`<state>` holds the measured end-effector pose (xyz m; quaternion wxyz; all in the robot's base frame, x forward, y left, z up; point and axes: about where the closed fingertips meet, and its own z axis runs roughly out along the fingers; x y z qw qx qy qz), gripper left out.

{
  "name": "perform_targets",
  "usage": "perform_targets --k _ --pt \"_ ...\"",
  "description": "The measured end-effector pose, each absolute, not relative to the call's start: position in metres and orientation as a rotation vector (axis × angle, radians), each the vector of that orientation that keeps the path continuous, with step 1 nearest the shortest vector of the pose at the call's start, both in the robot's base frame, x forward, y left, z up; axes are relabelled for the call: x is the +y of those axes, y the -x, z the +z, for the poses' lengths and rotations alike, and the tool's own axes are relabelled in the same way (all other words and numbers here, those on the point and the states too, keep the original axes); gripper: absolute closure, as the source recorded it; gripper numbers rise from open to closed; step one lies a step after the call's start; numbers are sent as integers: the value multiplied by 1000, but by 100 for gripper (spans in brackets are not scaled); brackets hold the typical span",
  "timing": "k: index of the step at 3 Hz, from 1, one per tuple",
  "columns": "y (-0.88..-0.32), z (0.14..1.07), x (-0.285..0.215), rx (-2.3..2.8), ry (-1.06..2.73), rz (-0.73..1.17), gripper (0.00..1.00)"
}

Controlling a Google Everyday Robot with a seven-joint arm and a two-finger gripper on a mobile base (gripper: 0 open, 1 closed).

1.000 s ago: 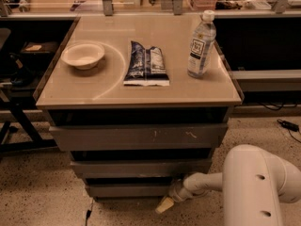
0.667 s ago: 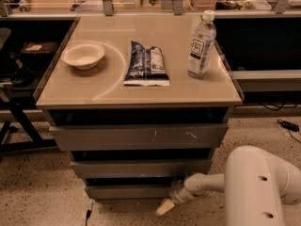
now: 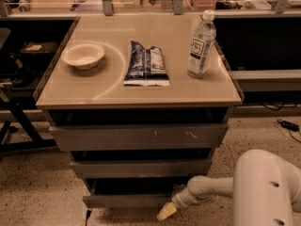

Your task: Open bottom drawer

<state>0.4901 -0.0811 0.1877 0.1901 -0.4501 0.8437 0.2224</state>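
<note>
Comparing with a second ago, the bottom drawer has come further out. The bottom drawer (image 3: 124, 201) lies low at 6 o'clock of the view, and the gripper (image 3: 167, 211) stays by the right end of its front, between 3 and 4 o'clock from the front's middle. So the pull seems well under way, and the drawer looks clearly open. The gripper is open and holds nothing; whether it even touches the front, I cannot tell. The arm (image 3: 263, 192) is cut off at 4 o'clock.
</note>
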Motion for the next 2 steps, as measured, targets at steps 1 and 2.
perform_targets --k 1,2 --pt "-462 207 -87 2397 1256 669 0" --pt "-416 235 -94 2435 1230 745 0"
